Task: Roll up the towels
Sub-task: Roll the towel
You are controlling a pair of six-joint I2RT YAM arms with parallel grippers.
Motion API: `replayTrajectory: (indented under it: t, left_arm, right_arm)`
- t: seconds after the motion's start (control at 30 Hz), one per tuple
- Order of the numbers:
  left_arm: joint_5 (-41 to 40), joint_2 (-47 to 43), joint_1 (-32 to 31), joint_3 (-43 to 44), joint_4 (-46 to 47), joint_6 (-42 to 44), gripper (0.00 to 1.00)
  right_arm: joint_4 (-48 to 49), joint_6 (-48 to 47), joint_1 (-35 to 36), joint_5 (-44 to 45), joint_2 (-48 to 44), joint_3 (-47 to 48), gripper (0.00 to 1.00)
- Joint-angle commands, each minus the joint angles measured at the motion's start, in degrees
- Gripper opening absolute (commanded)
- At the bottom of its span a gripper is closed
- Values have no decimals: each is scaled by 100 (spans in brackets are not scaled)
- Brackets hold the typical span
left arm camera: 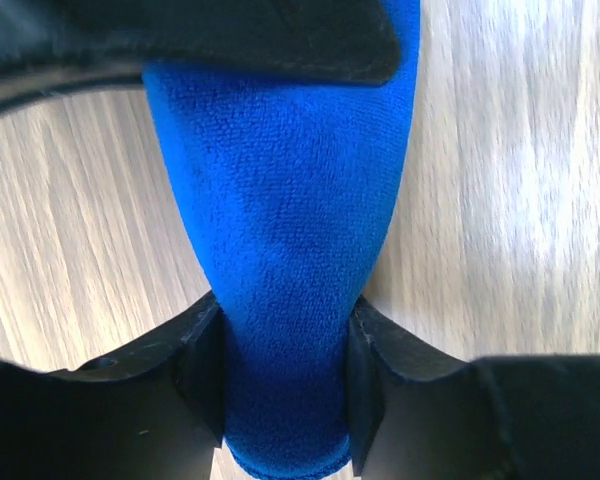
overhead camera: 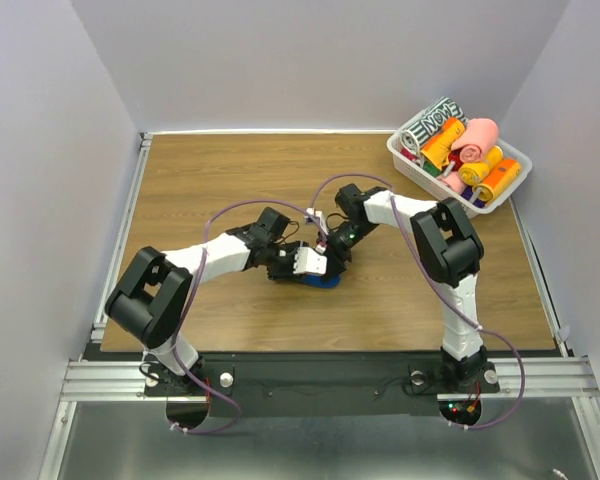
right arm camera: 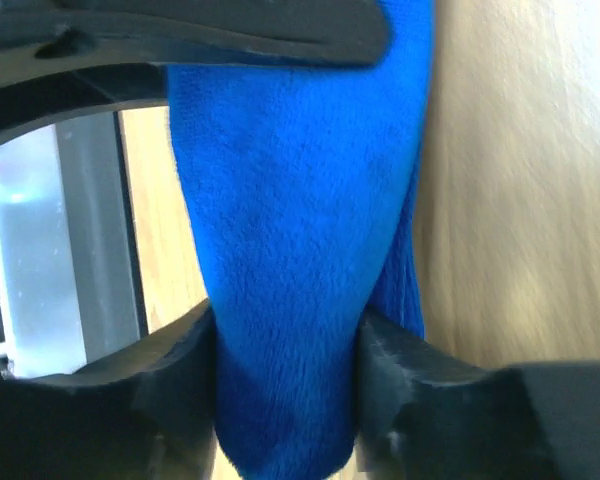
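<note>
The left gripper [left arm camera: 285, 365] and right gripper [right arm camera: 285, 375] each pinch the blue towel [left arm camera: 280, 200] from opposite sides; likely to hold its roll tight.

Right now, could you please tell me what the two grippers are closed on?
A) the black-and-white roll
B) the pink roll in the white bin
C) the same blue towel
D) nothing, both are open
C: each wrist view shows the left gripper and the right gripper pinching the blue towel between their fingers.
</note>
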Motion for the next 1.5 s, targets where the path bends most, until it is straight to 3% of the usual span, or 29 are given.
replayTrajectory:
  t: [0.0, 0.17, 0.2, 0.33, 0.57, 0.73, 0.87, 0.93, 1.47]
  left_arm:
    - [192, 293, 74, 229, -549, -214, 47]
    - [553, 679, 83, 695, -1120, -275, 45]
    - [623, 836, 92, 869, -1321, -223, 45]
    - [729, 1198, 136, 1266, -1778, -56, 46]
    - [1028, 1962, 399, 2179, -2781, 225, 46]
    - [1221, 2375, 549, 2602, -3317, 322, 46]
    - [1300, 2508, 575, 2752, -3493, 357, 47]
    - [1362, 2604, 575, 2822, -3677, 419, 47]
    - [1696, 3070, 768, 3428, -4443, 629, 50]
  right_arm:
    - [341, -36, -382, 742, -741, -278, 74]
    - [754, 60, -1173, 1006, -1727, -700, 82]
    - [824, 60, -1235, 1068, -1894, -814, 98]
    - [1298, -1, -1341, 1305, -2887, -1429, 100]
    - [2949, -88, -1262, 1622, -4794, -2800, 100]
    - [3232, -528, -412, 2437, -5594, -3398, 100]
    - [4258, -493, 878, 4008, -5745, -4180, 100]
    - [4453, -441, 1163, 4362, -5571, -4278, 100]
    - [5464, -449, 1629, 4144, -4199, -3979, 100]
